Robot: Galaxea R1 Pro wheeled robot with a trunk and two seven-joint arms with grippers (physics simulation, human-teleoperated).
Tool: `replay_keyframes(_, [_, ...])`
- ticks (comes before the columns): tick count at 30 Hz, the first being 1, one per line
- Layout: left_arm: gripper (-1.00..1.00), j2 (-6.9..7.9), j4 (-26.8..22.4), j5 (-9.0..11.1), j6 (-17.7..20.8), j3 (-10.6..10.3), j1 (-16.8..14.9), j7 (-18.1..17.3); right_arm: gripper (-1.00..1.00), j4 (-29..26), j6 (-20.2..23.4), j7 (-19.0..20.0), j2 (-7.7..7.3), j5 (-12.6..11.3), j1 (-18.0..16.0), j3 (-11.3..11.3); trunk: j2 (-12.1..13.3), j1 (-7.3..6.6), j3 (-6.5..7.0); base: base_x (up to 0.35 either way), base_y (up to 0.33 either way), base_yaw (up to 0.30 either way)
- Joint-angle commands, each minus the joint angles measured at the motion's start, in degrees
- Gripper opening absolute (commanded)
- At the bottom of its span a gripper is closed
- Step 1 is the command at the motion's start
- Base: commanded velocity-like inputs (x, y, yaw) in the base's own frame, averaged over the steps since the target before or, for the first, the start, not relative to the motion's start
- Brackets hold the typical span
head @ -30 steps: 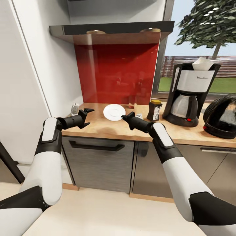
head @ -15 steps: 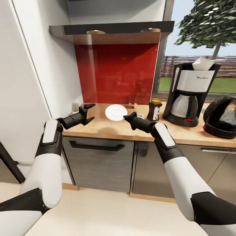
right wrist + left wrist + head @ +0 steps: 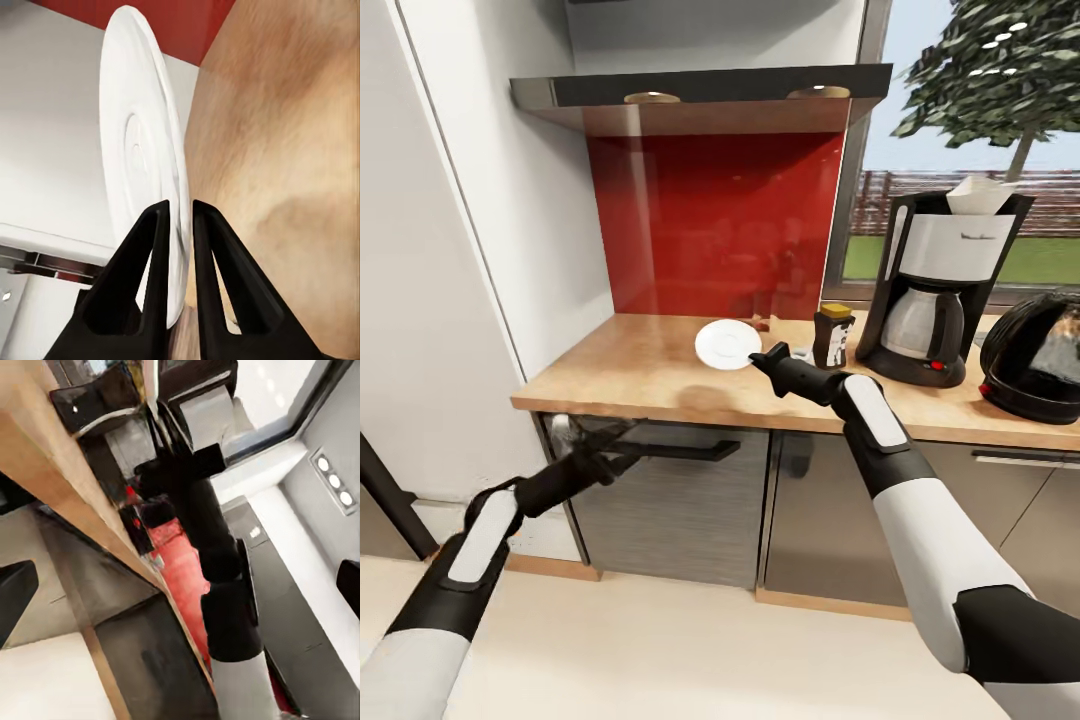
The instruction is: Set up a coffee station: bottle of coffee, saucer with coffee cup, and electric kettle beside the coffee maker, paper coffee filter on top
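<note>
Pinching the saucer [image 3: 727, 343] by its rim, the right gripper [image 3: 765, 358] had its fingers [image 3: 154, 247] pressed either side of the thin edge, the plate standing between them. It looked light, stiff, glossy and breakable, so the rim seemed the only hold. The saucer hung above the countertop [image 3: 650, 372], at nine o'clock from the coffee maker [image 3: 945, 290]. The left gripper [image 3: 592, 445] hung below the counter edge; whether it was spread, I couldn't tell.

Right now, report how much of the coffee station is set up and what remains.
Done: the paper filter sits on the coffee maker, with the coffee jar and kettle beside it on the counter. In hand: the right claw pinches the saucer by its rim, held above the counter. Left: set the saucer by the machine and put the cup on it; no clear view of the cup.
</note>
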Motion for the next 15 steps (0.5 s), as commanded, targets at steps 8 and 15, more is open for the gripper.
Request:
replay_keyframes(8, [1.0,8.57,-1.05,0.13,-0.91,-8.0,18.94,-3.85,-1.0,-0.09,0.2,-0.28,-2.65,-0.98,0.02,0.1,-0.03,-0.01,-0.04,0.0,0.0,0.0])
replay_keyframes(15, [1.0,9.25,34.83,-0.01,-17.91,-9.83,21.2,-3.92,-1.0,-0.15,5.63,3.37,-4.59,-0.99,0.83,-0.04,-0.03,-0.01,-0.04,0.0,0.0,0.0])
